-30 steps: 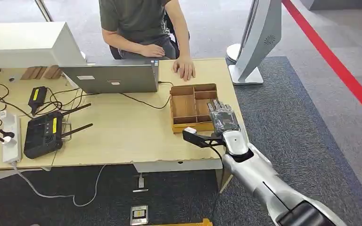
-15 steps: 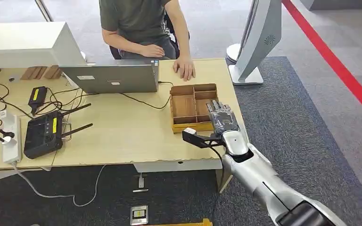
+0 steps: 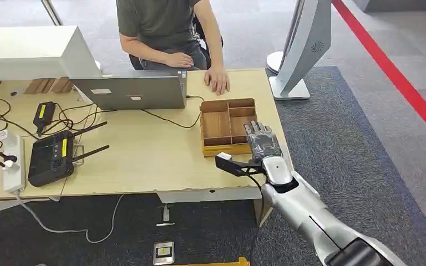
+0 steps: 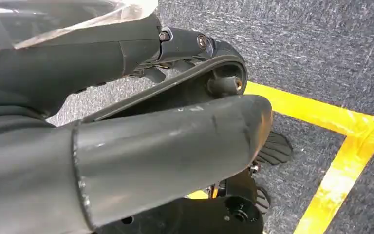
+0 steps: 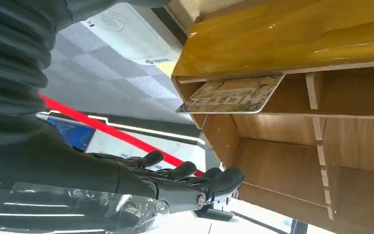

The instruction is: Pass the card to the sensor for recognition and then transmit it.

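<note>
Since a second ago the right hand (image 3: 263, 141) has drawn back slightly toward the near right corner of the wooden tray (image 3: 213, 145), fingers extended, a little apart, holding nothing. Inside one tray compartment the card (image 5: 231, 94) leans against a wall.

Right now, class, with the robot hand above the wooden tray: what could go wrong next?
1. The card lies in a narrow compartment of the wooden tray; the right robot hand, open above it, might catch the dividers.
2. The tray sits near the table edge, so a push might shift it.
</note>
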